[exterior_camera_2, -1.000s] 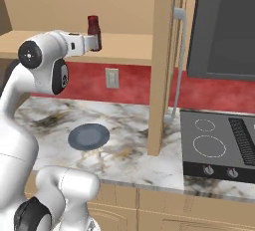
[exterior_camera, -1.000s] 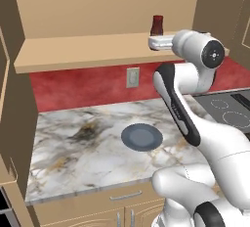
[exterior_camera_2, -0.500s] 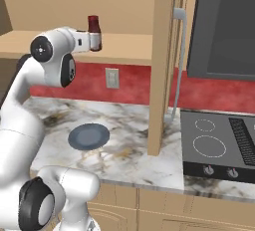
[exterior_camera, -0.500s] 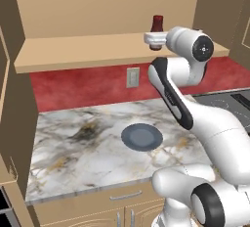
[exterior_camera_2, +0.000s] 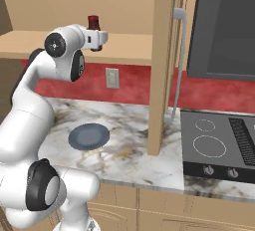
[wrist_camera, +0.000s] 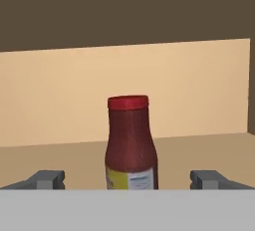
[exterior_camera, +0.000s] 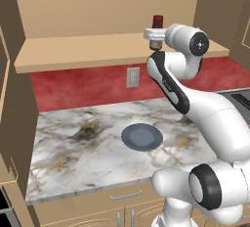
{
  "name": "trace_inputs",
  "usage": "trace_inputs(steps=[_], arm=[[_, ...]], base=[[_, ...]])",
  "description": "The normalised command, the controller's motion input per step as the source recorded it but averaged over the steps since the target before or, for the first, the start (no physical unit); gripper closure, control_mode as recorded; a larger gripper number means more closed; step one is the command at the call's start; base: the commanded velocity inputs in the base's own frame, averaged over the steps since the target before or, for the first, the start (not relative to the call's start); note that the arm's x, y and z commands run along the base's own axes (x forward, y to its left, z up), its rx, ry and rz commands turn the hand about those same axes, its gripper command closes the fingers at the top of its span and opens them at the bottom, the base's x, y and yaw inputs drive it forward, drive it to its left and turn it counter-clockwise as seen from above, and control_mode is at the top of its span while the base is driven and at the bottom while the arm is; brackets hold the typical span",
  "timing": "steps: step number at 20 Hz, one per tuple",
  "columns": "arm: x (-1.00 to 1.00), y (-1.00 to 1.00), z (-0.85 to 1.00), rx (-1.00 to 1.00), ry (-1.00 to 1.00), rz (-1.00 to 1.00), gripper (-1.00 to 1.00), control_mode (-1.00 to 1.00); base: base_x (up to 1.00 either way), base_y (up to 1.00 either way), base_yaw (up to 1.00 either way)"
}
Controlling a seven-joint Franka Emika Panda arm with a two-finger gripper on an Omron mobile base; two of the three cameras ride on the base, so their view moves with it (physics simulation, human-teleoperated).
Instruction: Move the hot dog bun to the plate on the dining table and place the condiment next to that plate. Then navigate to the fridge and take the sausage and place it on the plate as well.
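The condiment [wrist_camera: 131, 145], a dark-red bottle with a red cap and pale label, stands upright on a wooden shelf [exterior_camera: 73, 55] above the wall counter. It also appears as the condiment [exterior_camera: 157, 22] in the left base view and the condiment [exterior_camera_2: 93, 22] in the right base view. My gripper [wrist_camera: 128, 179] is open, one fingertip on each side of the bottle and well apart from it. The hand sits at shelf height as the gripper [exterior_camera: 156, 39] and the gripper [exterior_camera_2: 96, 40], right in front of the bottle. The bun, pale plate, dining table and fridge are out of view.
A small dark blue-grey plate [exterior_camera: 142, 137] lies on the marble wall counter [exterior_camera: 73, 157] under the shelf. A wooden upright [exterior_camera_2: 162, 65] and a cooktop [exterior_camera_2: 214, 145] stand to the right. A wall outlet [exterior_camera: 132, 77] sits on the red backsplash.
The arm has shifted only slightly, keeping the hand in front of the bottle. The bottle has not moved.
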Motion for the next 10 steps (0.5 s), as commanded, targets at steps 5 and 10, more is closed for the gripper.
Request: trace_inputs(steps=[5,10], arm=[[0.22,0.00,0.00,0.00,0.00,0.00,-1.00,-1.00],[0.14,0.00,-0.03,0.00,0.00,0.00,-1.00,-1.00]], base=[[0.00,0.00,0.00],[0.00,0.00,0.00]])
